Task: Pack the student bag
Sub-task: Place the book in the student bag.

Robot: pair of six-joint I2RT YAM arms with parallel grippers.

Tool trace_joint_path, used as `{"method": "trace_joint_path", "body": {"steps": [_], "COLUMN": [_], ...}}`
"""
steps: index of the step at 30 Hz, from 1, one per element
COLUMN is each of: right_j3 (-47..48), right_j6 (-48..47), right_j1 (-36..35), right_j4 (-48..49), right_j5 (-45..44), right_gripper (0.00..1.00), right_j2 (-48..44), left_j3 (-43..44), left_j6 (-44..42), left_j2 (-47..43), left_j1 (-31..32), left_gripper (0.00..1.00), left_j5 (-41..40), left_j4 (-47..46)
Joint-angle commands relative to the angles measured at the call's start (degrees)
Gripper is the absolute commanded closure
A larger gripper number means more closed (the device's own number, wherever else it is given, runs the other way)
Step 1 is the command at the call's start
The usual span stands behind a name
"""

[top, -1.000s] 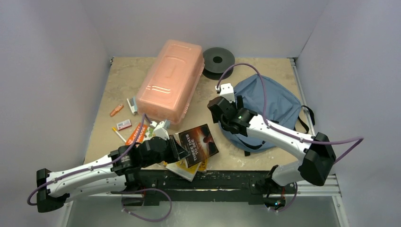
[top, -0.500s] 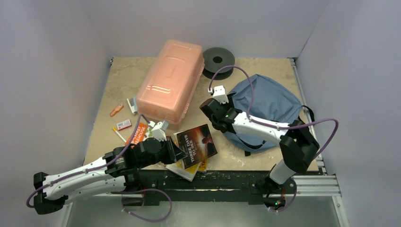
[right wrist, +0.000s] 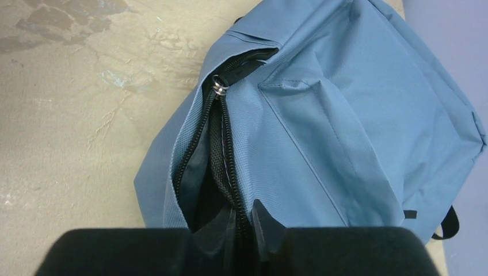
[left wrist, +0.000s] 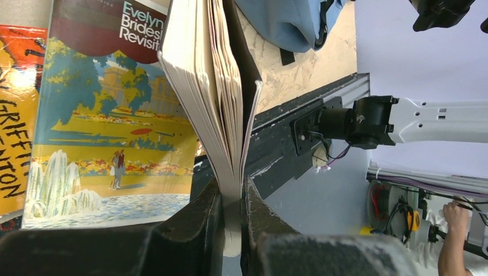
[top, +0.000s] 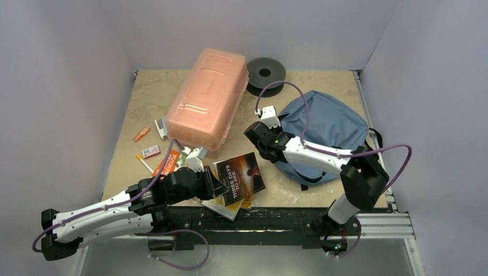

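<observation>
The student bag (top: pixel 331 123) is a blue-grey backpack lying at the right of the table, its zip partly undone and showing a dark inside (right wrist: pixel 198 198). My right gripper (right wrist: pixel 246 223) is shut on the black zipper edge of the bag (right wrist: pixel 345 115), one finger inside the opening and one outside. The metal zip pull (right wrist: pixel 218 85) sits further up. My left gripper (left wrist: pixel 233 215) is shut on the edge of a dark book (top: pixel 241 175), gripping its pages and cover, so the book (left wrist: pixel 216 98) stands on edge over a yellow-covered book (left wrist: pixel 109 132).
A translucent pink box (top: pixel 207 98) lies at the back centre with a black spool (top: pixel 265 73) to the right of it. Small stationery lies at the left: an orange piece (top: pixel 141 134), a white item (top: pixel 161 127), a card (top: pixel 151 151), a pencil (top: pixel 144 163). An orange book (top: pixel 167 162) lies nearby.
My right gripper has gone from open to shut on the bag's zipper edge after shifting slightly left. The left arm and its book have barely moved.
</observation>
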State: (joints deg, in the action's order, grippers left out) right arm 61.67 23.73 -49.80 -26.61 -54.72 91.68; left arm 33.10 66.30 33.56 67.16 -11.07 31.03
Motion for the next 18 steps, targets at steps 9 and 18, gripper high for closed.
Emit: {"method": "trace_joint_path", "body": {"steps": [9, 18], "right_j3": [14.44, 28.84], "right_j6": [-13.32, -20.2], "right_j1": [3.04, 8.52], "right_j4": [-21.44, -30.51], "right_j5": [17.13, 27.82], "right_gripper": [1.0, 1.0], "right_j2": [-4.19, -3.42], "left_j3": [0.39, 5.82], "left_j6": [-2.32, -2.98], "left_j2": [0.09, 10.28], "left_j1": [0.17, 0.07], "left_gripper": [1.0, 1.0], "left_j5": [5.41, 1.12], "left_j4": [-22.1, -25.32]}}
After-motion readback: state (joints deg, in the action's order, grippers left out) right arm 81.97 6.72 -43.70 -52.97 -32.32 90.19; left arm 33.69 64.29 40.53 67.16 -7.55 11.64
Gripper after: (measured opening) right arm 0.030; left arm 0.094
